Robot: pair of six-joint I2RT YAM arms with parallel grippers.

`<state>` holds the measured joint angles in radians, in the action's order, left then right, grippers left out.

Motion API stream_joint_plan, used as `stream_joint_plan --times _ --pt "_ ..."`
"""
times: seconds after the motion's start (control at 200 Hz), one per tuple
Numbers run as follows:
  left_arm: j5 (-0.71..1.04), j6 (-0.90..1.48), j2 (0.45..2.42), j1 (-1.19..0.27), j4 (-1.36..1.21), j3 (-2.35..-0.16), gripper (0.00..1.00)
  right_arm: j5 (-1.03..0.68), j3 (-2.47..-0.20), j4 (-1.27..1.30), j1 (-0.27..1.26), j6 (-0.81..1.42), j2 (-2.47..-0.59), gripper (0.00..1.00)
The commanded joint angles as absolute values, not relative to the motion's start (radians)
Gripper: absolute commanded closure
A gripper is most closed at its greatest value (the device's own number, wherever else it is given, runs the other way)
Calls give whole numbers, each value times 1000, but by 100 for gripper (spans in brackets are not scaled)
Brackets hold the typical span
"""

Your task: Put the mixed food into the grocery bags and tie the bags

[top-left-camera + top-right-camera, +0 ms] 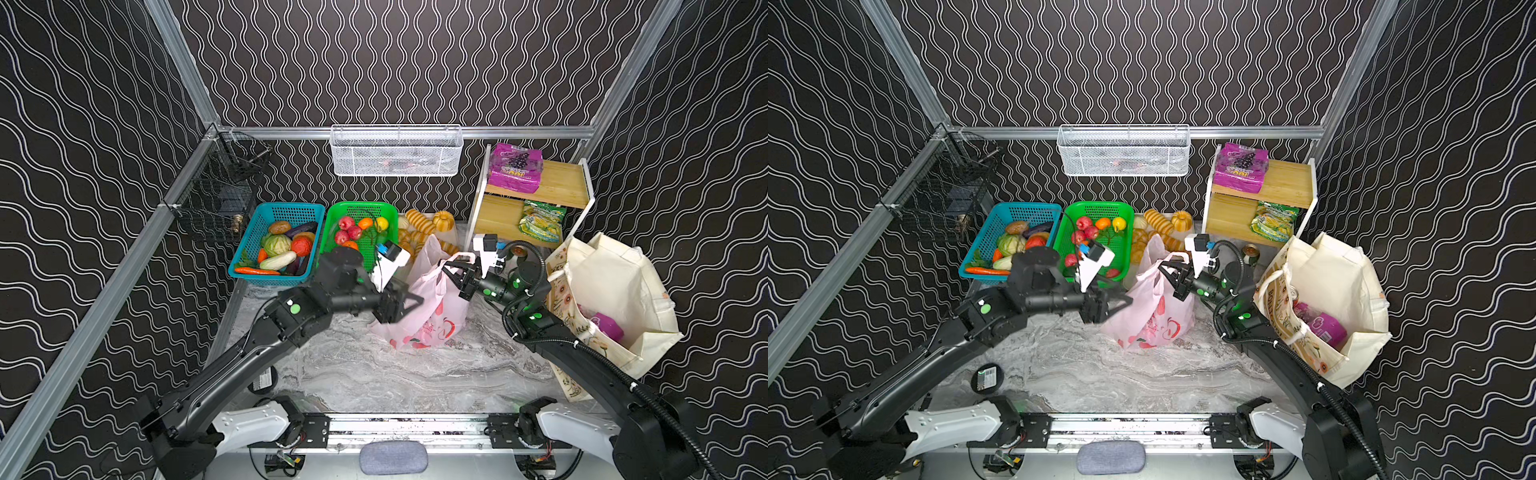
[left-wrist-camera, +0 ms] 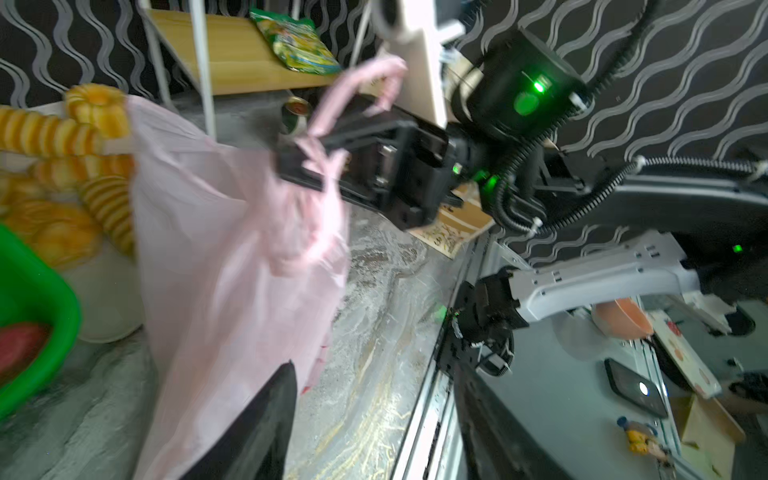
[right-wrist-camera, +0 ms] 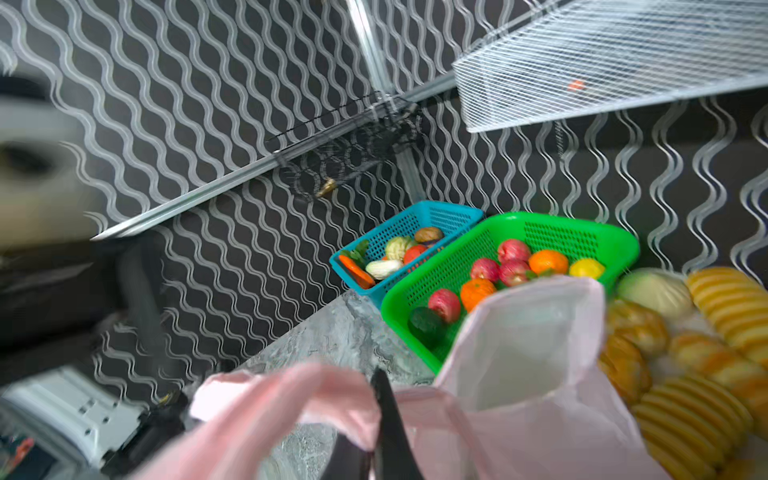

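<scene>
The pink plastic bag (image 1: 432, 320) (image 1: 1154, 322) stands mid-table, printed with red fruits. My right gripper (image 1: 449, 271) (image 1: 1166, 271) (image 3: 380, 399) is shut on the bag's pink handle (image 3: 291, 386) and holds it up; the left wrist view shows that same handle (image 2: 328, 108) bunched in its jaws. My left gripper (image 1: 409, 301) (image 1: 1121, 301) (image 2: 374, 415) is open at the bag's left side with nothing between its fingers. The cream tote (image 1: 615, 282) (image 1: 1333, 274) leans at the right with a purple packet (image 1: 609, 328) (image 1: 1320, 326) inside.
A wooden shelf (image 1: 557, 183) at the back right holds a purple grape packet (image 1: 515, 166) and a green-yellow snack bag (image 1: 542, 220); a can (image 1: 518, 250) stands under it. The green fruit basket (image 1: 360, 204), blue vegetable basket (image 1: 286, 205) and bread loaves (image 1: 419, 222) line the back.
</scene>
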<state>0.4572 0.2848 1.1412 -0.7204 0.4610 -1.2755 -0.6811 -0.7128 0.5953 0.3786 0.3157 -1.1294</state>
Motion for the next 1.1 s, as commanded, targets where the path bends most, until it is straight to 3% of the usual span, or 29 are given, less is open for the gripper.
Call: stream_joint_plan --times 0.0,0.075,0.26,0.5,0.716,0.936,1.096 --pt "737 366 1152 -606 309 -1285 32 -765 -702 687 376 227 -1123 100" --pt "862 458 1202 -531 186 -1298 31 -831 -711 681 373 190 -1126 100" --pt "960 442 1429 -495 296 -1424 61 -878 -736 667 372 193 -1139 100" --pt "1006 323 1527 -534 351 -1476 61 -884 -732 668 371 202 -1141 100" --pt "966 223 1572 -603 440 -1537 42 -831 -759 580 370 230 -1145 100" --pt "907 392 1491 -601 295 -1429 20 -796 -821 385 370 195 -1154 100" --pt "906 483 1476 -602 228 -1402 13 -741 -861 261 370 193 -1143 100"
